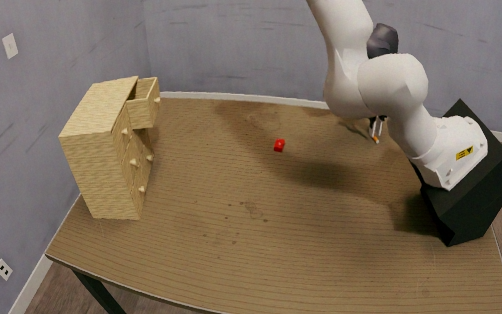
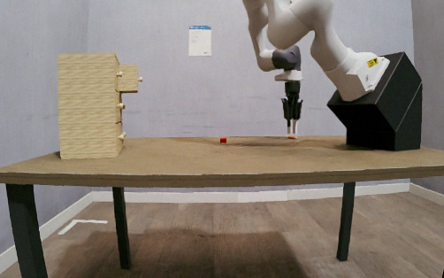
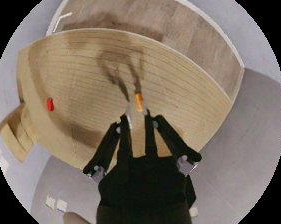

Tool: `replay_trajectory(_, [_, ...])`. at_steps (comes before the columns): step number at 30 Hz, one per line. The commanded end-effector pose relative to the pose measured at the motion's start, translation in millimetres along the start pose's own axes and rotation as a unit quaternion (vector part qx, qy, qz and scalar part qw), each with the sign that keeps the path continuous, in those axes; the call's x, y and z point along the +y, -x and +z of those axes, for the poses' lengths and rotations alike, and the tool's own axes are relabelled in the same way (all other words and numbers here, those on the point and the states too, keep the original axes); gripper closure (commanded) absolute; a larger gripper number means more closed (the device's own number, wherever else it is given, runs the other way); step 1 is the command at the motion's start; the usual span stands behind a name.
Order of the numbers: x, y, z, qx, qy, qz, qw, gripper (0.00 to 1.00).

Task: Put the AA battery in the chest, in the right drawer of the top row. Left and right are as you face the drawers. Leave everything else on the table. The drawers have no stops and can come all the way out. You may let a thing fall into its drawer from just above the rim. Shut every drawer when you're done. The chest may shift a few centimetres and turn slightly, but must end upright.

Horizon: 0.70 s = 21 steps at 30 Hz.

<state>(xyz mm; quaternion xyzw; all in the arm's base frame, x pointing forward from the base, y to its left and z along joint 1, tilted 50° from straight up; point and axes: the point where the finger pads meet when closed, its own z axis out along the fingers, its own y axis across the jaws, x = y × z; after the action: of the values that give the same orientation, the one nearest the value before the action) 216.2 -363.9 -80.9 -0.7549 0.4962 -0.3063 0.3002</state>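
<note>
Jaws (image 2: 292, 132) part-open over AA battery (image 2: 292, 137) — top-right drawer (image 1: 143, 102) out.

- The white robot arm (image 1: 372, 85) is cut off by the top edge in both the top and exterior views, so its upper links are out of sight.
- In the top view the arm covers most of the dark two-finger gripper (image 1: 378, 131); only the fingertips show.
- The small orange-and-white AA battery (image 1: 374, 139) is too small to make out its markings; in the exterior view it is a mere orange speck (image 2: 291, 137).
- The pale wooden chest of drawers (image 1: 97, 150) lies just inside the wrist view's round border (image 3: 11, 135).
- Inside the pulled-out top-row drawer (image 1: 144, 102), the contents cannot be seen.
- The small red block (image 2: 223, 140) is too tiny to tell its shape.
</note>
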Motion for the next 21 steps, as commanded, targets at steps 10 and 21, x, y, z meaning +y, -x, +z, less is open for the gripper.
replay_trajectory(10, [7.7,-2.0,3.8,0.003,0.011,-0.005,1.000,0.74])
replay_trajectory(21, [7.7,-2.0,3.8,0.003,0.011,-0.005,1.000,0.74])
